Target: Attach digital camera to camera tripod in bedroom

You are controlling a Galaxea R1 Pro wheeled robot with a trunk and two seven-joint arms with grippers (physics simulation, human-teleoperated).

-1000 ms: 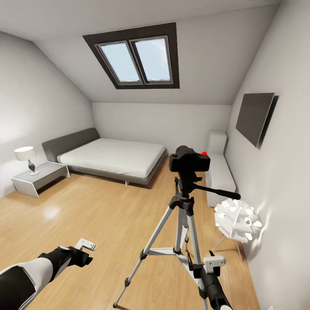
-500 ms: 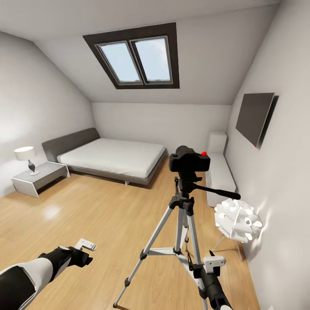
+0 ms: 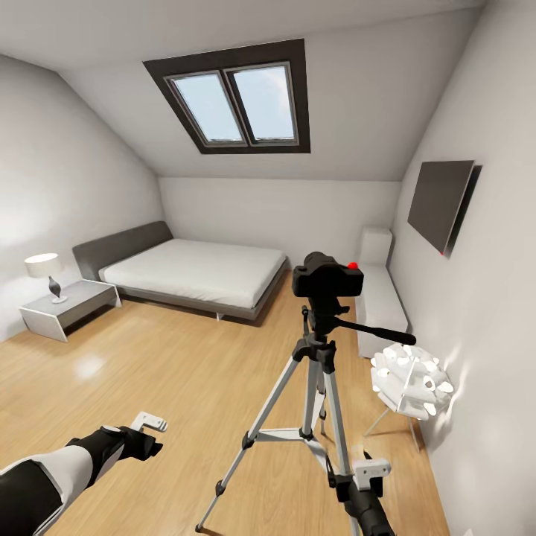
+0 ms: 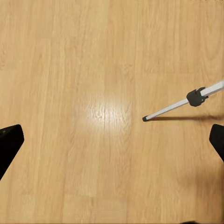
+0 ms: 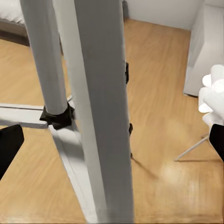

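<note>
The small black digital camera with its red button sits atop the tall silver-legged camera tripod on the light wood floor; my right gripper hangs empty just beside a tripod leg, fingers apart; my left gripper, also spread, hovers well left of the tripod; a white spiky lamp stands right of it.
</note>
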